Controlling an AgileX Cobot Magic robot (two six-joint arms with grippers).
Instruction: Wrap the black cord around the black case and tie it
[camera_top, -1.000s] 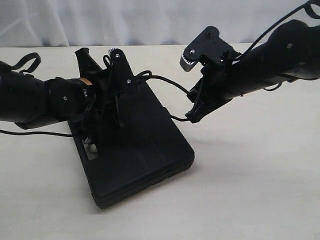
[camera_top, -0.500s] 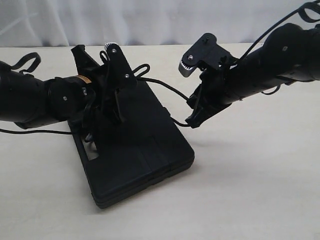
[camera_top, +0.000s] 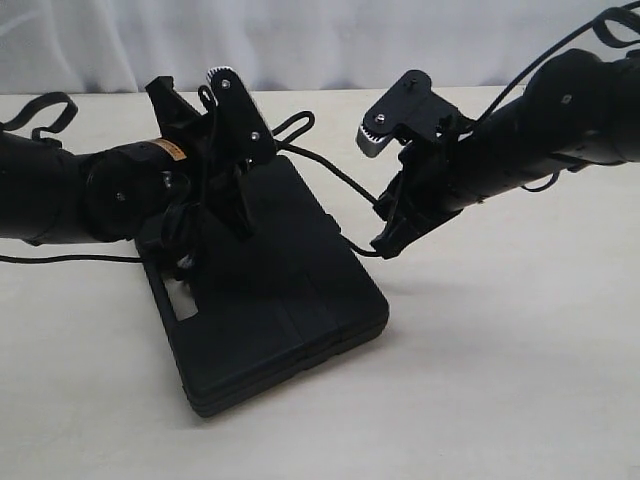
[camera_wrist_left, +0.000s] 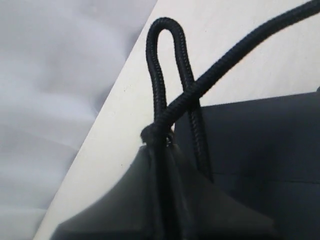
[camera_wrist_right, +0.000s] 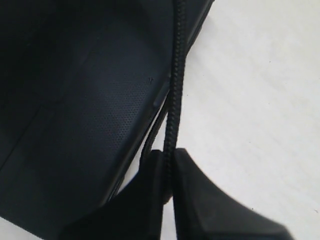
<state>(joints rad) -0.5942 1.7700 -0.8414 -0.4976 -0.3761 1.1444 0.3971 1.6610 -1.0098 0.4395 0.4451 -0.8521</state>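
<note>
- Black case (camera_top: 290, 300): one, lying flat on the table (camera_top: 500, 380) at the centre of the exterior view, long axis running 11 to 5 o'clock.
- Black cord (camera_top: 330, 172): one. A span runs from the case's 12 o'clock end out toward 3 o'clock, with a small loop standing at that end.
- Left gripper (camera_wrist_left: 161, 147): clamped tight on the cord at the loop's base, likely anchoring the knot.
- Right gripper (camera_wrist_right: 167, 167): pinched closed on the cord just off the case's 3 o'clock edge, likely pulling to tighten.
- Count: two grippers, both holding cord.

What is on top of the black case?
The left gripper, shut on the black cord, is above the far end of the black case. Whether cord lies on the case beneath it is hidden.
</note>
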